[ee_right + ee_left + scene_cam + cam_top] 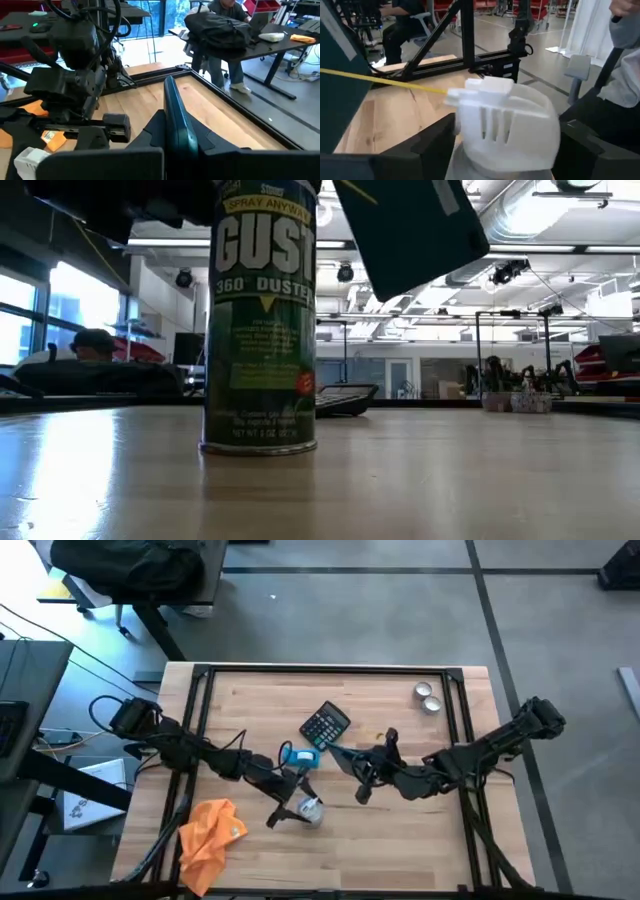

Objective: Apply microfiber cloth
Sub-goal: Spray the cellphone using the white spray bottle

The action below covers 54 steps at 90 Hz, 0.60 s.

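left gripper (300, 808) grips the duster can (260, 330); right gripper (352, 760) clamps a dark slab (175, 120), probably a tablet. the cloth (210, 835) lies idle near the front-left corner; free a claw, pinch its middle.

A robotics lab: open-plan hall with exposed ceiling ducts (520, 210), desks (280, 42) and a seated person (225, 30).

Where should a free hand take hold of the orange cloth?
Pinch the raised fold near the middle of the microfiber cloth, coming straight down from above. It lies crumpled by the table's front-left corner, apart from everything else, so its creases probably offer the easiest grip.
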Each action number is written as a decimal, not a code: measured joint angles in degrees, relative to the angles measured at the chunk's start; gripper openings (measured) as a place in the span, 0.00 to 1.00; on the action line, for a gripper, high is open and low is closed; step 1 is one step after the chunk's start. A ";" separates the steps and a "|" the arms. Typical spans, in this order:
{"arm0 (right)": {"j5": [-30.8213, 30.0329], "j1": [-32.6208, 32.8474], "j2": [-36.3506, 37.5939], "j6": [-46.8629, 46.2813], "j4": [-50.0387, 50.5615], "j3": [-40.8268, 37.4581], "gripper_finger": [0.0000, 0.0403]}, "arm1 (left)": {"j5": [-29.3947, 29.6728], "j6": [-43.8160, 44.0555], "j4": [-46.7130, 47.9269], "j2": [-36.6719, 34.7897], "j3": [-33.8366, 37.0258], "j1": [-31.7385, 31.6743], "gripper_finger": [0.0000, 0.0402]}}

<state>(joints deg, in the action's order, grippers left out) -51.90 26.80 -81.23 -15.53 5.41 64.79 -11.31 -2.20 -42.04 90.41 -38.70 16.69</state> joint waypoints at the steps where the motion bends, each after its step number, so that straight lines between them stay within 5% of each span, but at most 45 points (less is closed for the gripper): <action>1: 0.00 -0.01 0.00 0.06 0.00 0.00 0.00 | 0.00 0.00 0.00 0.00 0.00 -0.03 0.59; 54: -0.35 -0.63 -0.02 -0.50 -0.11 0.00 0.00 | 2.05 0.64 -0.39 0.00 0.00 -0.18 0.45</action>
<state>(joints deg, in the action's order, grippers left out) -52.25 26.17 -81.25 -16.03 5.30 64.79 -9.26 -1.56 -42.43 90.41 -38.70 16.51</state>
